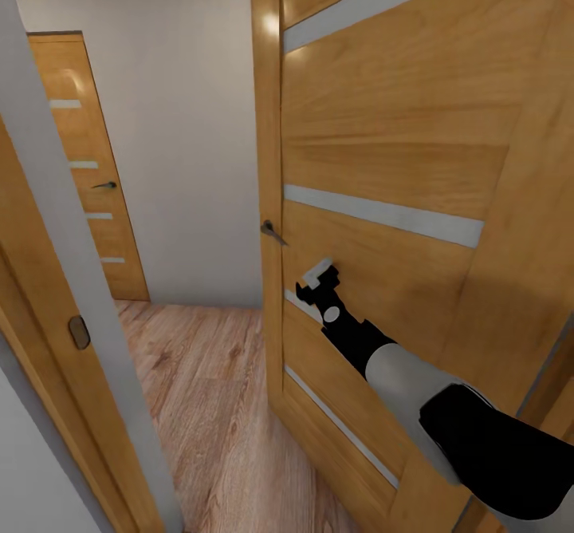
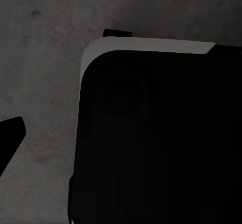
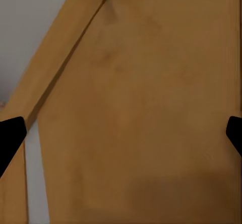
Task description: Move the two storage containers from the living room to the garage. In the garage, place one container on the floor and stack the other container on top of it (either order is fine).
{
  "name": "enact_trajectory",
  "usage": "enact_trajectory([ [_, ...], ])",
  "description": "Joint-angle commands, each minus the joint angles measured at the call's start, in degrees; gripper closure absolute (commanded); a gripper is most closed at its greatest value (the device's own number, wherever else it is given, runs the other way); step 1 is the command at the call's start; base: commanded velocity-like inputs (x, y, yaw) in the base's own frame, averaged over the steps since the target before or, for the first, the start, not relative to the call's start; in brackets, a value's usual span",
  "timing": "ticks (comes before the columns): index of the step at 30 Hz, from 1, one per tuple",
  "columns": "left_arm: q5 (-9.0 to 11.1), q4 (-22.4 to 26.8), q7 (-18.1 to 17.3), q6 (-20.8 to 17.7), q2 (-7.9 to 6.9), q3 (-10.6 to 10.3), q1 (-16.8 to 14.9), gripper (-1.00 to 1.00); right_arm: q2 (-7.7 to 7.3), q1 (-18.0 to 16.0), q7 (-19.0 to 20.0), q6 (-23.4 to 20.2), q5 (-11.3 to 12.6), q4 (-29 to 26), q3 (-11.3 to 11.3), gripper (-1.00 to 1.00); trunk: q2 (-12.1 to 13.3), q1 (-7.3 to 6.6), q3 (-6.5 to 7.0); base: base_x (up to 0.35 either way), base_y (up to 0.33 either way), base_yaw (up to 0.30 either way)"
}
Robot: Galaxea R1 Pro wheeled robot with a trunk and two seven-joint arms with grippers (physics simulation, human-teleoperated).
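The two storage containers are out of view. My right gripper [image 1: 319, 282] reaches forward on its black and grey arm and sits close against a light-wood door [image 1: 383, 158] with pale slats, a little below and right of the door's lever handle [image 1: 273, 232]. In the right wrist view the right gripper [image 3: 121, 133] is open, its dark fingertips [image 3: 10, 136] far apart with only the door panel [image 3: 136, 108] behind them. In the left wrist view the left gripper [image 2: 121, 133] hangs over a dark grey mottled floor [image 2: 45, 58], one fingertip [image 2: 10, 133] showing at the edge, nothing held.
The door stands ajar, opening onto a hallway with a wood-plank floor [image 1: 207, 389] and a white wall [image 1: 183, 118]. A door frame [image 1: 48, 238] is close on the left. A second slatted wood door [image 1: 88, 174] stands shut at the hallway's far left. A black part of my body [image 2: 161, 143] is under the left wrist.
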State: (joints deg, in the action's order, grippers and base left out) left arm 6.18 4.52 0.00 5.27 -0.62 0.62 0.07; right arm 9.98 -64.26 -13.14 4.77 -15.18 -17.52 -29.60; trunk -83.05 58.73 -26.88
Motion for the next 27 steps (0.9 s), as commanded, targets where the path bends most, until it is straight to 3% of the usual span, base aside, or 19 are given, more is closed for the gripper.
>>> enact_trajectory([
  [1, 0.5, 0.05, 0.0, 0.09, 0.0, 0.01, 0.01, -1.0, 0.02, -0.08, -0.49, 0.47, -0.19, 0.18, 0.02, -1.0, -0.03, 0.0, -0.05, 0.0, 0.0, 0.0],
  [9, 0.5, 0.05, 0.0, 0.09, 0.0, 0.0, 0.01, -1.0, 0.02, -0.08, -0.57, 1.41, 6.63, 0.55, -0.03, -1.0, -0.03, 0.0, -0.05, 0.0, 0.0, 0.0],
  [16, 0.5, 0.05, -0.01, 0.09, 0.0, -0.01, 0.01, -1.0, 0.02, -0.08, -0.69, 1.19, 7.2, 0.63, -0.53, -1.0, -0.03, 0.0, -0.05, 0.0, 0.0, 0.0],
  [23, 0.45, 0.05, 0.0, 0.09, 0.0, 0.07, 0.01, -1.0, 0.02, 0.31, -9.0, 0.78, 7.06, 0.9, -0.62, -1.0, -0.03, 0.0, -0.05, 0.0, 0.0, 0.011],
  [27, 0.48, 0.05, 0.0, 0.09, 0.0, 0.01, 0.01, -1.0, 0.02, 0.34, -9.21, 0.09, 6.77, 0.98, -0.63, -1.0, -0.03, 0.0, -0.05, 0.0, 0.0, 0.194],
])
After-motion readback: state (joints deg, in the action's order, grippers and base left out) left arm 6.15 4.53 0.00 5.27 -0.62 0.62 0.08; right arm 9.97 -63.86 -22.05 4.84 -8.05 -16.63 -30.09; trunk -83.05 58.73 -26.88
